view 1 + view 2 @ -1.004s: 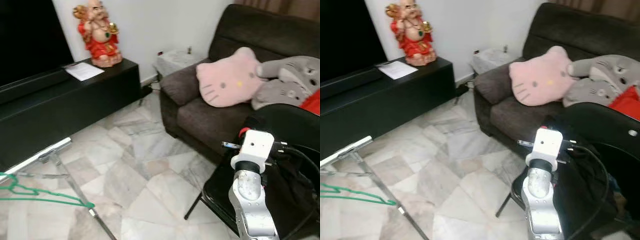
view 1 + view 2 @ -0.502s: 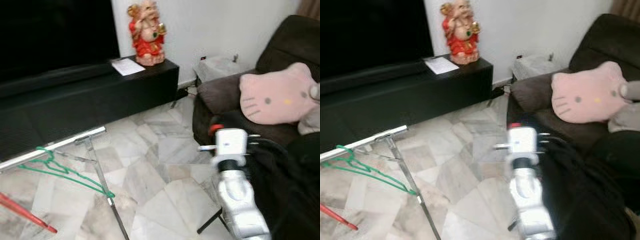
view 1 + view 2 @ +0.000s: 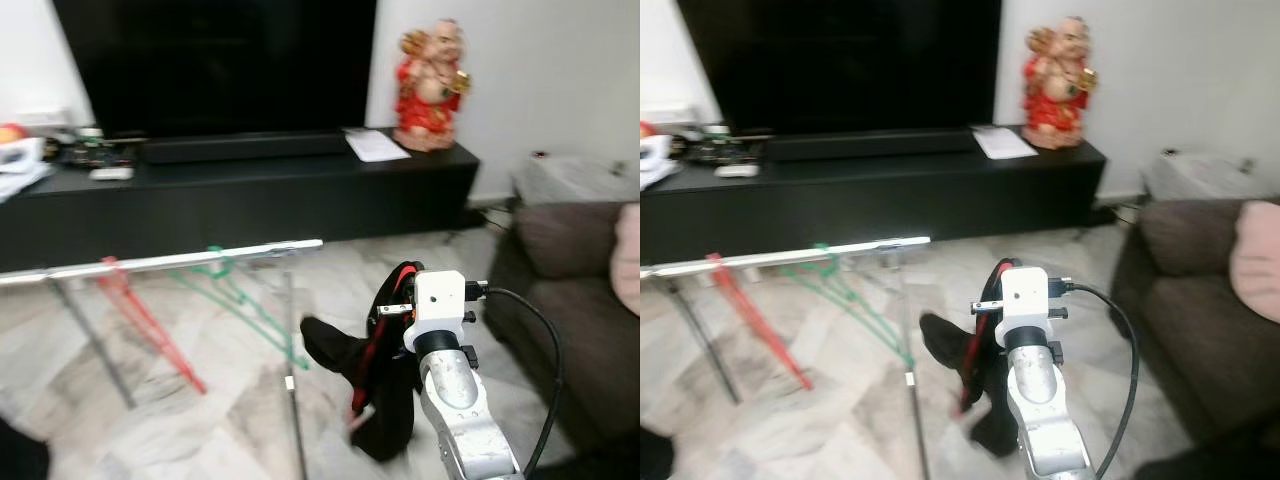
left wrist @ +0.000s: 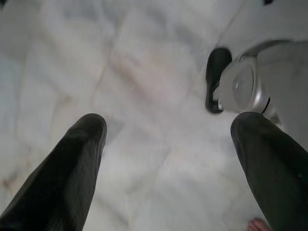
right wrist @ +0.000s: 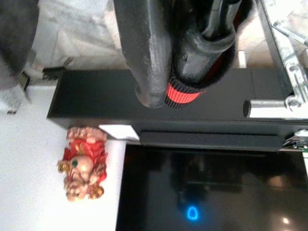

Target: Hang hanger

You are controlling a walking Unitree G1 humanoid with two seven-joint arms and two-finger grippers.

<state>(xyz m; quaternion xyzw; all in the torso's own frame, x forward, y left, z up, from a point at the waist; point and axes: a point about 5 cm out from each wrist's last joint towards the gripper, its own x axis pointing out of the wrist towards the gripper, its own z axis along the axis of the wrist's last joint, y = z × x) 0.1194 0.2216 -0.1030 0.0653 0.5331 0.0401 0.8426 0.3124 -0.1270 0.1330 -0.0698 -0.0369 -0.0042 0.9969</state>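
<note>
Right gripper (image 5: 192,72) clamped on hanger (image 3: 372,345) draped with black garment (image 3: 375,400), right of rail (image 3: 160,262); left gripper (image 4: 166,144) open

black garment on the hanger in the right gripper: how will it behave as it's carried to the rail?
Likely floppy: the black garment droops in loose folds below the right gripper. It will probably swing, hanging free beside the rail. The red band looks soft, but the grip should hold.
</note>
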